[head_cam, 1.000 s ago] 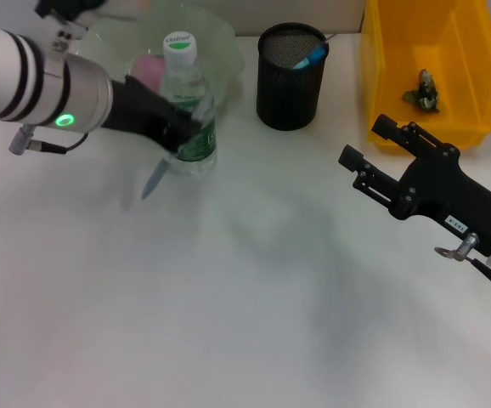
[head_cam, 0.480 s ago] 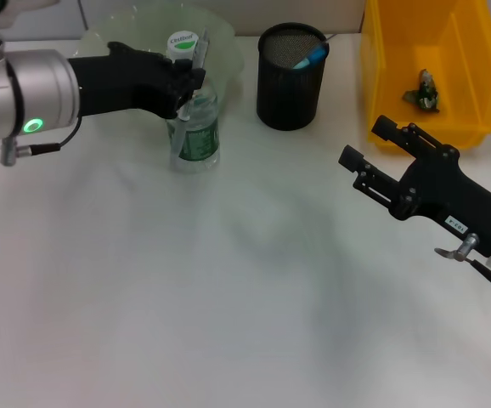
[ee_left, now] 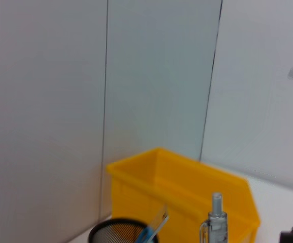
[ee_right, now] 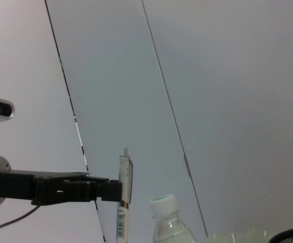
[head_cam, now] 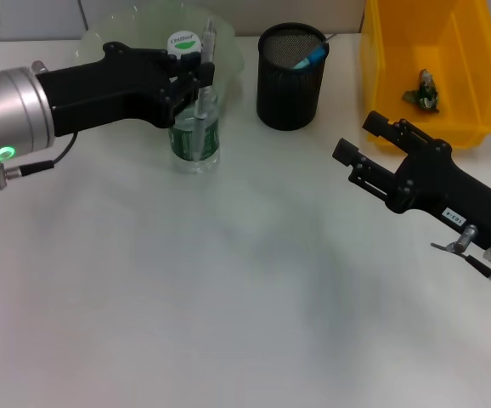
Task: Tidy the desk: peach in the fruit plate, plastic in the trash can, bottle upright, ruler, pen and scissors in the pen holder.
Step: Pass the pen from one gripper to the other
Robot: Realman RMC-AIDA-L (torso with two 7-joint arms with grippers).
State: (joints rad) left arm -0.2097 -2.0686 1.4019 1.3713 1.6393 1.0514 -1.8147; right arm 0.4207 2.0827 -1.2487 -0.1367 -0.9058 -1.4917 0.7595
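Observation:
My left gripper [head_cam: 196, 85] is shut on a clear pen [head_cam: 201, 93] and holds it upright, right in front of the standing water bottle [head_cam: 191, 136]. The right wrist view shows that pen [ee_right: 124, 200] gripped at mid-length beside the bottle cap [ee_right: 162, 204]. Behind them is the green fruit plate [head_cam: 148, 21]; the peach is hidden. The black mesh pen holder [head_cam: 290, 81] has a blue-handled item [head_cam: 310, 57] and a clear strip [ee_left: 159, 218] sticking out. The yellow trash can [head_cam: 466, 59] holds a crumpled plastic scrap [head_cam: 421, 91]. My right gripper [head_cam: 360, 140] hovers open and holds nothing, in front of the can.
The table edge and a wall run close behind the plate, holder and yellow can. White tabletop [head_cam: 228, 297] stretches across the near half. The pen holder stands about a hand's width to the right of the held pen.
The left gripper has lifted the pen higher and turned it upright beside the bottle. The left arm swung higher and more level. The right gripper shifted slightly back and to the left.

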